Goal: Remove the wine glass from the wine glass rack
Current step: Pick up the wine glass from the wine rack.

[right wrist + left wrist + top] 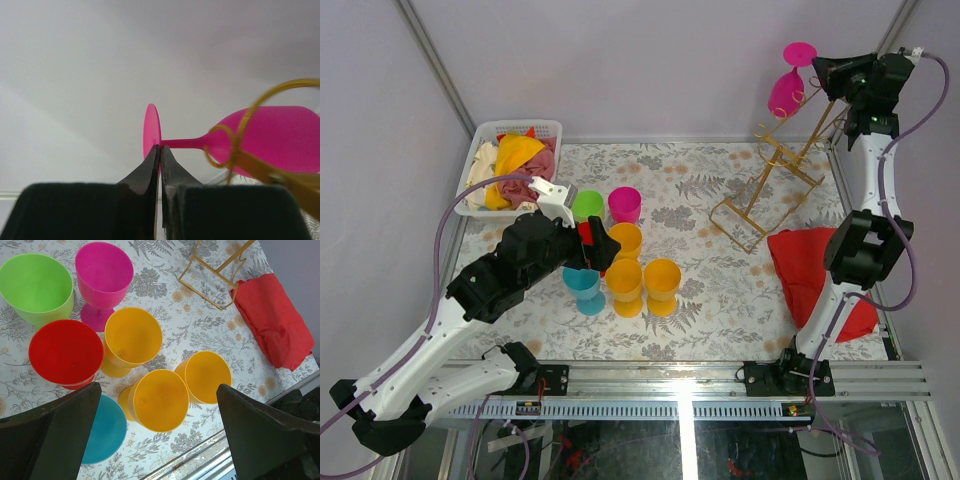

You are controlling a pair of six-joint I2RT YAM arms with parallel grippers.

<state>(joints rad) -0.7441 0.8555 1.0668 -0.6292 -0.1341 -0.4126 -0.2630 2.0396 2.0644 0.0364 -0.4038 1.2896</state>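
Your right end effector (160, 147), closed, meets the wine glass (270, 135) at its foot, its stem out of the wine glass rack's hooks. Your left end effector (159, 386) stands open.

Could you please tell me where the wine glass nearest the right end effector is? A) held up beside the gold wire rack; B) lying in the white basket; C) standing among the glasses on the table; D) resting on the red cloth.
A: the pink wine glass is held foot-up, its stem out of the looped hooks of the wine glass rack, by the shut right end effector.
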